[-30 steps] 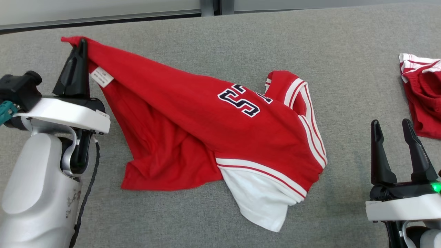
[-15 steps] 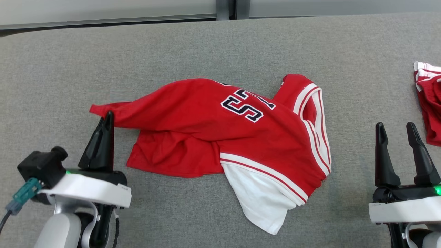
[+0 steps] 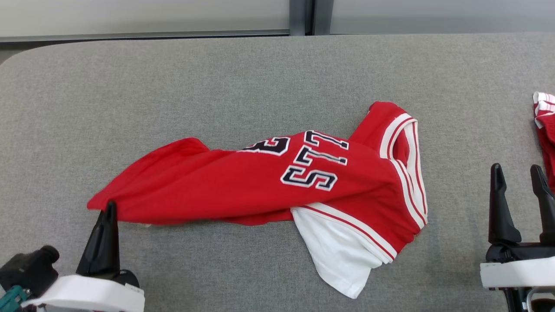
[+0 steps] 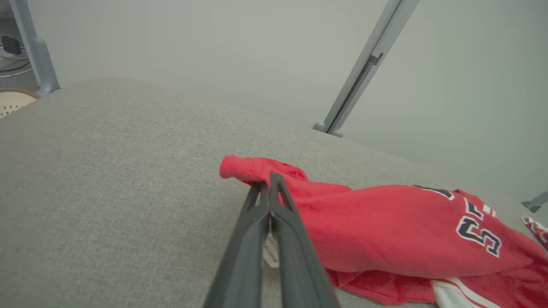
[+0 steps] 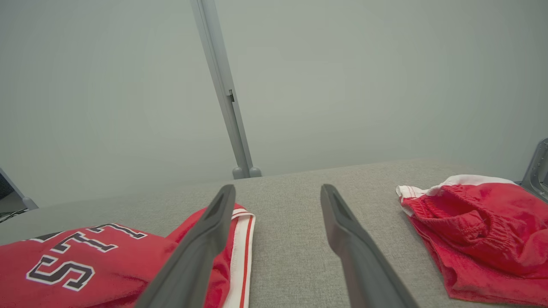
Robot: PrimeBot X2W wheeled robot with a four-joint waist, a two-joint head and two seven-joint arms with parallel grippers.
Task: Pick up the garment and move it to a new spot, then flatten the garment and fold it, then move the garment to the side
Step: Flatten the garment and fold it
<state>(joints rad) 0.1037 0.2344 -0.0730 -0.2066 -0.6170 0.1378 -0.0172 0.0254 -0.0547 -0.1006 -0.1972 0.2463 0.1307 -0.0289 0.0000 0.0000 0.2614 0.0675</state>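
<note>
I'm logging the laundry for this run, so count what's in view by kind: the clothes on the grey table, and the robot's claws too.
red jersey: 1
red shorts: 1
claws: 2, the left claw shut on a corner of the jersey, the right claw open and holding nothing
Total: 4

Found soft, matt knit cloth in the red garment (image 3: 208, 190). Noted coarse, matt grey weave on the table cover (image 3: 217, 86). Saw smooth, matt dark plastic on the fingers (image 5: 192, 256) of the right gripper (image 5: 277, 188), semi-glossy white plastic on its housing (image 3: 516, 273), smooth grey metal on the post (image 5: 222, 94).
</note>
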